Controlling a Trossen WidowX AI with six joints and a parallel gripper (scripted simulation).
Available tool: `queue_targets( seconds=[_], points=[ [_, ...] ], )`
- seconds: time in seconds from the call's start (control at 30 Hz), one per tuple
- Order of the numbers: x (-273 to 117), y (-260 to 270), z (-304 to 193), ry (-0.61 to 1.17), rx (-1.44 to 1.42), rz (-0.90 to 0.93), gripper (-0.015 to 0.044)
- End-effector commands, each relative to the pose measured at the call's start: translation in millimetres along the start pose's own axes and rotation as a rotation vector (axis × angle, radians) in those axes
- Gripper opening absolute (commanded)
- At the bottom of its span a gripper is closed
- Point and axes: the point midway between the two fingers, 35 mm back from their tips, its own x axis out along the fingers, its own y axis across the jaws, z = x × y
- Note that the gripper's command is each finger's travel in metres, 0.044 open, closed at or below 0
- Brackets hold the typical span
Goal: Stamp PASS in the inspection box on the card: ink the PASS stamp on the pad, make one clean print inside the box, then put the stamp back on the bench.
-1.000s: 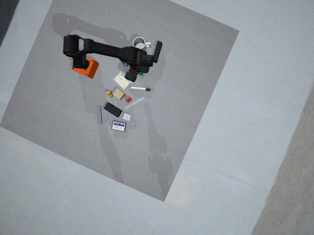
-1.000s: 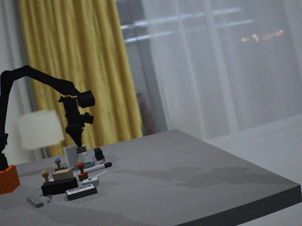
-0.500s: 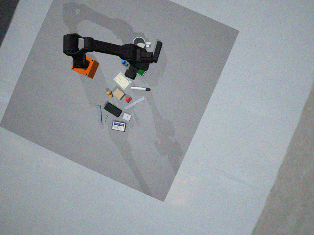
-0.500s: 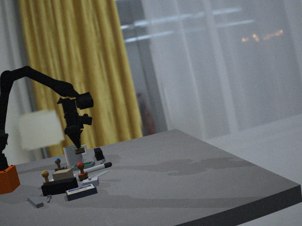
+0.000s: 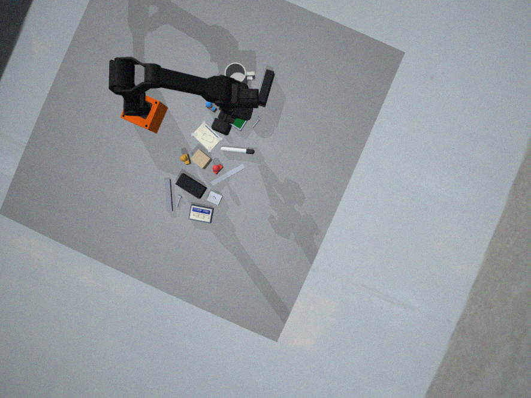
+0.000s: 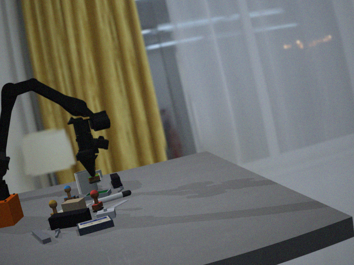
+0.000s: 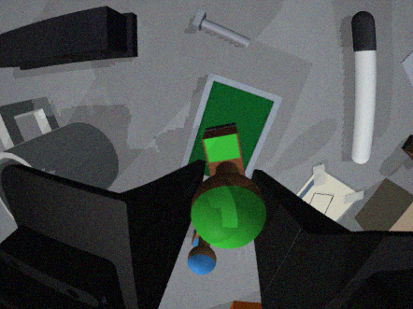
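My gripper [image 6: 93, 175] [image 7: 228, 173] is shut on the green-knobbed stamp [image 6: 94, 179] [image 7: 228, 221], gripping it below the knob. The stamp hangs in the air, base down, and in the wrist view it overlaps the near part of the green ink pad [image 5: 240, 123] [image 6: 103, 192] [image 7: 245, 106]. In the exterior view it is clearly above the pad. The cream card [image 5: 199, 136] [image 7: 341, 189] lies taped beside the pad, with an outlined box; no print shows in the visible part of the box. The stamp's underside and its lettering are hidden.
A mug [image 5: 235, 73] [image 6: 85, 182] and black block [image 5: 266, 87] [image 7: 70, 35] stand beyond the pad. Blue [image 5: 208, 104] [image 7: 202, 260], red [image 5: 216, 168] and yellow [image 5: 183, 157] stamps, a marker [image 5: 232, 149] [image 7: 365, 105], tan block [image 5: 201, 159] and bolt [image 7: 224, 32] surround the card and pad.
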Motion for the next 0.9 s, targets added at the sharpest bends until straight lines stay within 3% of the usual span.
queue_targets(
  seconds=[0.0,0.87],
  points=[
    [3.2,-0.9,0.1,-0.001,0.002,-0.005,0.0000],
    [20.4,-0.7,0.0,-0.002,0.001,-0.006,0.0000]
  ],
)
